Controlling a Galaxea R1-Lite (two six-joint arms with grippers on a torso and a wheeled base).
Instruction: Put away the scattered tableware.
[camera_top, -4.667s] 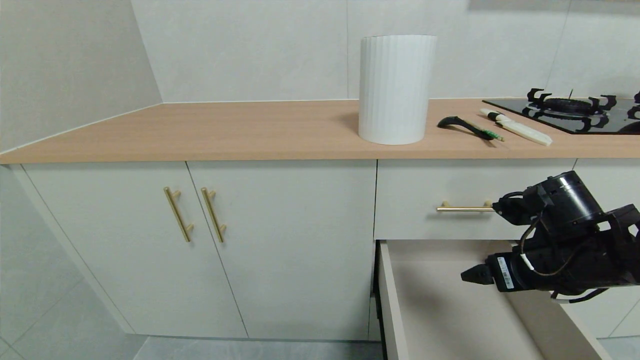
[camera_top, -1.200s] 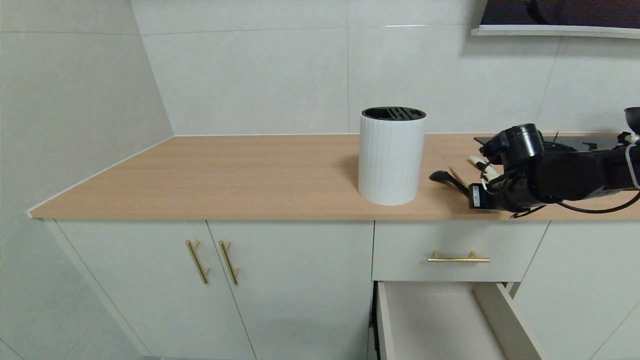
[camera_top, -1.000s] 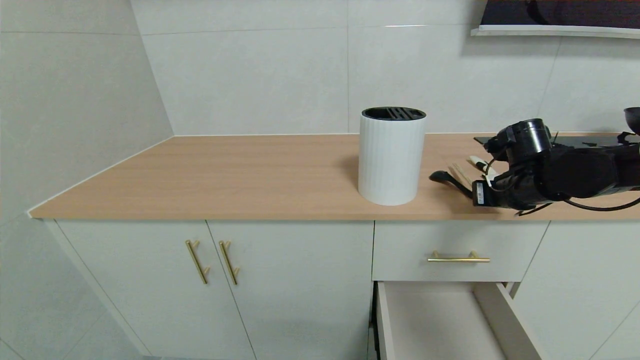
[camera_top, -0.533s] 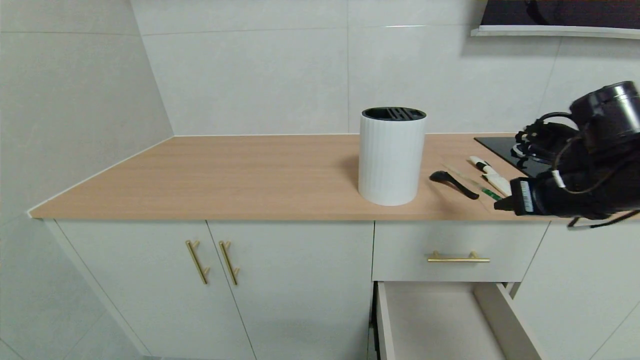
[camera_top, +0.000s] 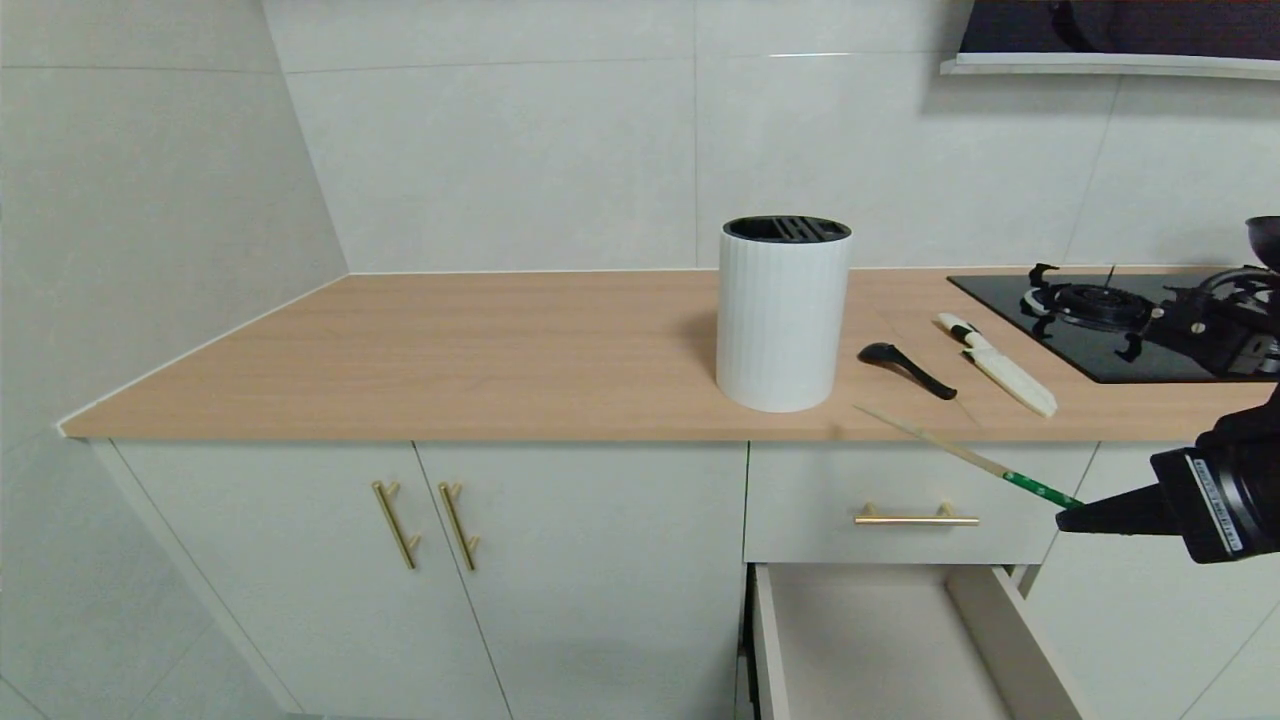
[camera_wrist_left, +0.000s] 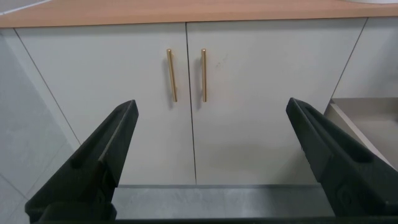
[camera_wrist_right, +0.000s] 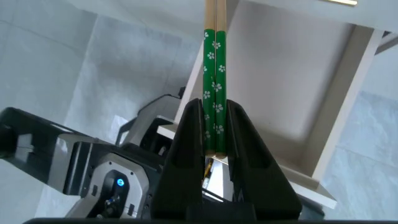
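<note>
A pair of chopsticks (camera_top: 960, 456) with green flowered ends (camera_wrist_right: 215, 93) hangs slanted in front of the counter edge, above the open drawer (camera_top: 880, 640). My right gripper (camera_top: 1075, 520) is shut on the green ends (camera_wrist_right: 215, 146). On the wooden counter (camera_top: 500, 350) lie a black spoon (camera_top: 905, 368) and a cream-bladed knife (camera_top: 995, 365), right of a white ribbed holder (camera_top: 783, 315) with a black slotted top. My left gripper (camera_wrist_left: 211, 155) is open and holds nothing, low in front of the cabinet doors (camera_wrist_left: 186, 112).
A black gas hob (camera_top: 1110, 310) sits at the counter's right end. The drawer above the open one is closed, with a gold handle (camera_top: 915, 518). Two cabinet doors with gold handles (camera_top: 425, 525) stand to the left. The drawer interior (camera_wrist_right: 292, 81) holds nothing.
The right gripper has taken the chopsticks off the counter and carried them forward and down past the edge, over the open drawer. Spoon and knife stay put.
</note>
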